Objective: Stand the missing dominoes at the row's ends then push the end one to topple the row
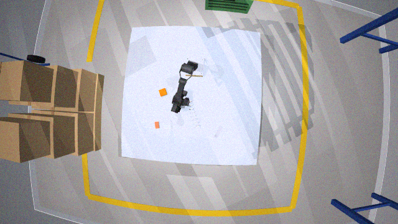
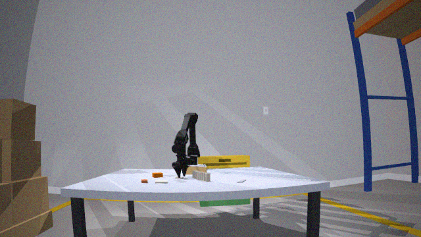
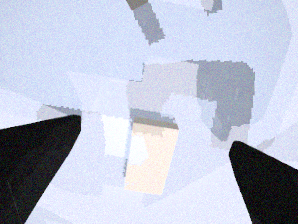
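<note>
My gripper (image 2: 181, 178) (image 3: 157, 136) is open and low over the table, its fingers on either side of a cream domino (image 3: 154, 162). That domino appears to lie flat, and nothing is gripped. The row of standing dominoes (image 2: 201, 176) (image 1: 195, 118) is to the right of the gripper in the exterior view, several evenly spaced pieces. Another pale domino (image 2: 161, 182) lies flat at the left front. A greyish domino (image 2: 241, 180) (image 1: 217, 132) lies flat, right of the row. The arm hides part of the table around the fingertips in the top view.
An orange block (image 1: 163, 92) (image 2: 157, 174) and a smaller red-orange block (image 1: 157, 125) (image 2: 144, 181) are on the table (image 1: 230, 152) left of the arm. A tan bar-like piece (image 1: 196, 76) stands near the arm's base, behind the row.
</note>
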